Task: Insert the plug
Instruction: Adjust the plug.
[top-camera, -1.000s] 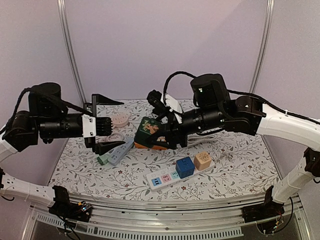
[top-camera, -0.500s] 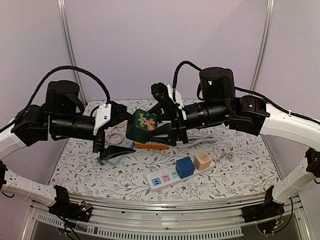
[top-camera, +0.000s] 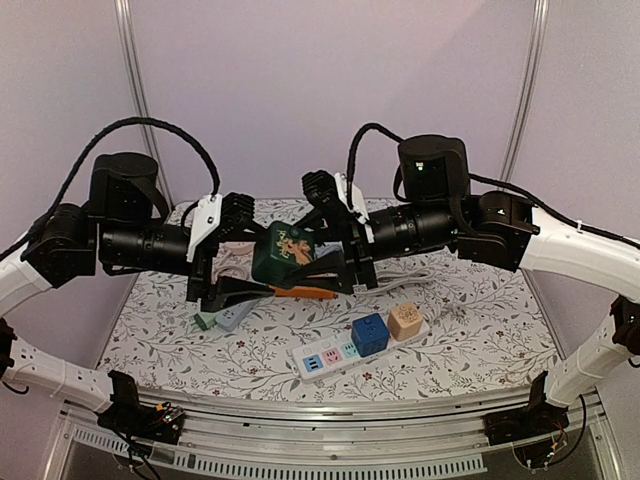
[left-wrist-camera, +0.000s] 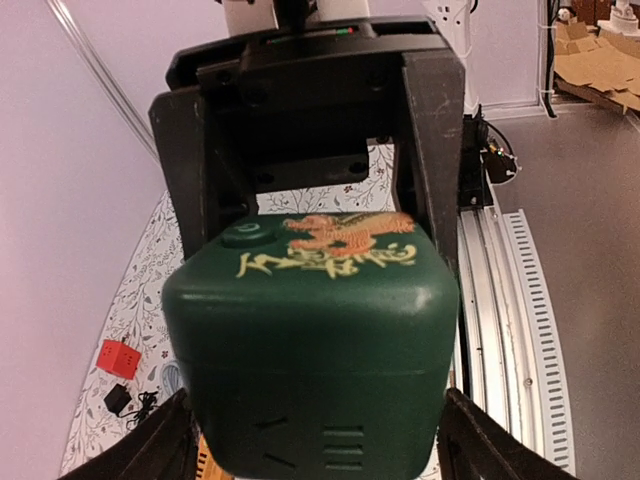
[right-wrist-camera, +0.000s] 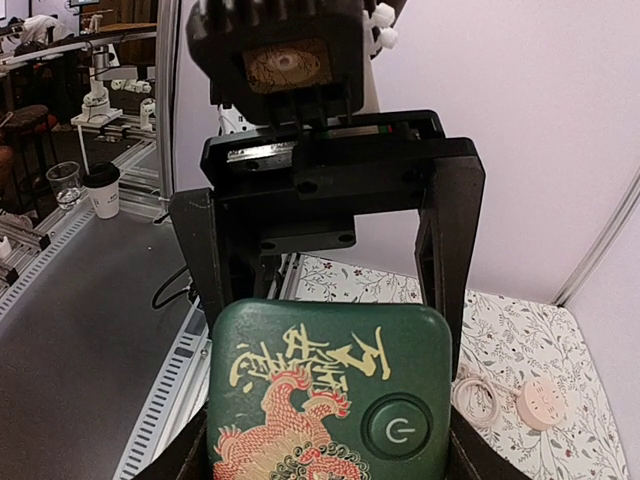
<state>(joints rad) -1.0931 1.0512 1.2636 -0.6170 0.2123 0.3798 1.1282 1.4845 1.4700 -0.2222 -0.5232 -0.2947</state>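
two arms meet in mid-air above the flowered desk (top-camera: 470, 330). one green plug cube (top-camera: 285, 252), bearing a gold dragon design and one round power button, hangs between them, well above the desk and not in any socket. the right claw (top-camera: 315, 245) is clamped on it, one finger (left-wrist-camera: 435, 150) on each of two opposite sides. the left claw (top-camera: 250, 255) reaches in from the other end, and its two fingers (right-wrist-camera: 455, 230) stand astride the same cube. whether they press on it cannot be told.

below, near the front edge, lies one white power strip (top-camera: 330, 352) with three pastel sockets showing free. two cubes stand on it, one blue cube (top-camera: 369, 333) and one tan cube (top-camera: 404, 321), side by side. a second, grey strip (top-camera: 228, 318) lies under the left claw. one orange object (top-camera: 305, 292) lies beneath the held cube. toward the back, one white cable coil (right-wrist-camera: 480, 400) lies just beside one round pale disc (right-wrist-camera: 540, 405).
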